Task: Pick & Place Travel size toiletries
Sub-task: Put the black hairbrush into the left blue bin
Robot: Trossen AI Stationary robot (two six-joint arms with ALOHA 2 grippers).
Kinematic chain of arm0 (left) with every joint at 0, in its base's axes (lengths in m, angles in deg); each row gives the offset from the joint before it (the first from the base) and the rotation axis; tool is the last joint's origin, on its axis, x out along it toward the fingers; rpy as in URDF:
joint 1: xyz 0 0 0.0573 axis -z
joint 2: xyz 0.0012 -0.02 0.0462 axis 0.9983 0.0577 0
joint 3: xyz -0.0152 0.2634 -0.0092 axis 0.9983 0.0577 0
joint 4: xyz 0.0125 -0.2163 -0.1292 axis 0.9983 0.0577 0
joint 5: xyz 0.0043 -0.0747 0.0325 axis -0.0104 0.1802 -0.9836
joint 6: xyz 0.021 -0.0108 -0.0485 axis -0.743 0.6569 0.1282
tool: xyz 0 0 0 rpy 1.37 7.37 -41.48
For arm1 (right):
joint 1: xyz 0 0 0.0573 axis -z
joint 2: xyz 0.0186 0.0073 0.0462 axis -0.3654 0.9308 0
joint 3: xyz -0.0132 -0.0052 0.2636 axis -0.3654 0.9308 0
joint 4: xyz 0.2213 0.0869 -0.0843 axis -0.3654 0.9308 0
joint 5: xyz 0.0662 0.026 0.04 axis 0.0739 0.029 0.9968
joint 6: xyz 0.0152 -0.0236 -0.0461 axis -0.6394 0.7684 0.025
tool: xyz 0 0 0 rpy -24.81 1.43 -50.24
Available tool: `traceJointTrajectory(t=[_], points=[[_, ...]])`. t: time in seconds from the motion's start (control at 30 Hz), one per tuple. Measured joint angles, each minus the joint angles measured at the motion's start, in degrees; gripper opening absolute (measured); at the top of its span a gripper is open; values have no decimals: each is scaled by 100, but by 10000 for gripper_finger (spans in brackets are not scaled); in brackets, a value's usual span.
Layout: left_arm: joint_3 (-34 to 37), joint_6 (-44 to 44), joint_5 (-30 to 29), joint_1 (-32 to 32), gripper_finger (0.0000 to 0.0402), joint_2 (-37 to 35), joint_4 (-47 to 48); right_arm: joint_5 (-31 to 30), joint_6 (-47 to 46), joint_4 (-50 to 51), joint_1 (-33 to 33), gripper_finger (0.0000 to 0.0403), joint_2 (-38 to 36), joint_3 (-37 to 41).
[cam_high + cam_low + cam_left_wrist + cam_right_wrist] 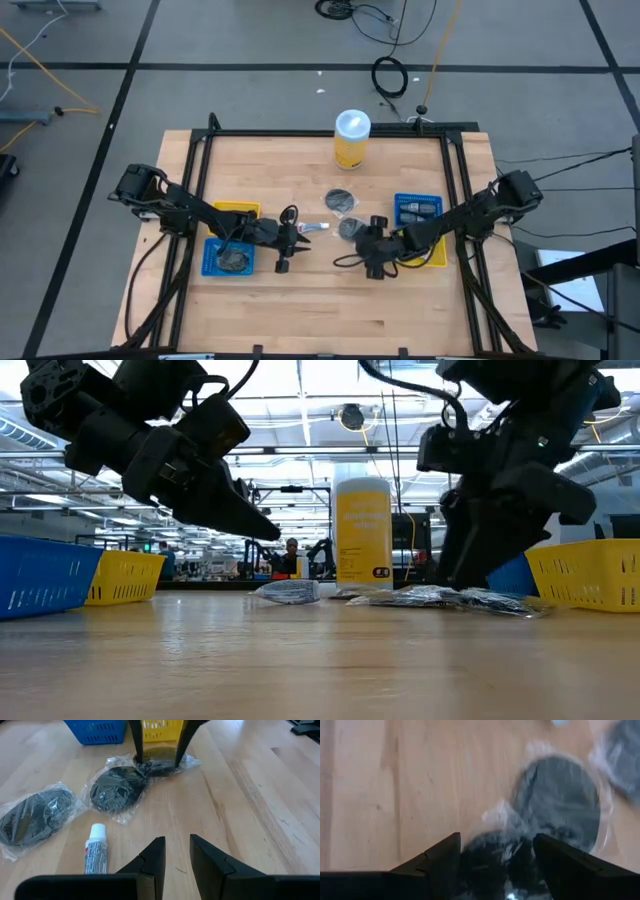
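Right gripper had its fingers spread wide around a bagged dark disc on the table, beside the yellow tray; not yet gripped. I judged closing and lifting came next. Left gripper, narrowly parted, hovered empty near the white tube.

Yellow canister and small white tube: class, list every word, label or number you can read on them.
Yellow canister: white print down its front and a small dark label, too blurred to read.
Small white tube: red and dark print, too small to read.
No other readable text.
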State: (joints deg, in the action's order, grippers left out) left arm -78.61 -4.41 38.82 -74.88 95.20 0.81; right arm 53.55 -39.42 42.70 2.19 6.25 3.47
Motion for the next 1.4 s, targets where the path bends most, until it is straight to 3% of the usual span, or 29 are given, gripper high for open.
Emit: traceJointTrajectory(t=[0.33, 0.87, 1.1, 1.4], points=[[0, 11, -2, 0, 90, 0, 46, 8, -423, 118, -129, 219, 256, 1], [0, 17, -2, 4, 90, 0, 16, 212, -165, -174, -173, 7, 371, 3], [0, -237, -7, 174, 90, -1, -201, 378, -1, -425, -411, 1, -64, 15], [0, -1507, 166, 577, 91, 0, -862, 357, 1122, -2311, -608, 1, -318, 4]])
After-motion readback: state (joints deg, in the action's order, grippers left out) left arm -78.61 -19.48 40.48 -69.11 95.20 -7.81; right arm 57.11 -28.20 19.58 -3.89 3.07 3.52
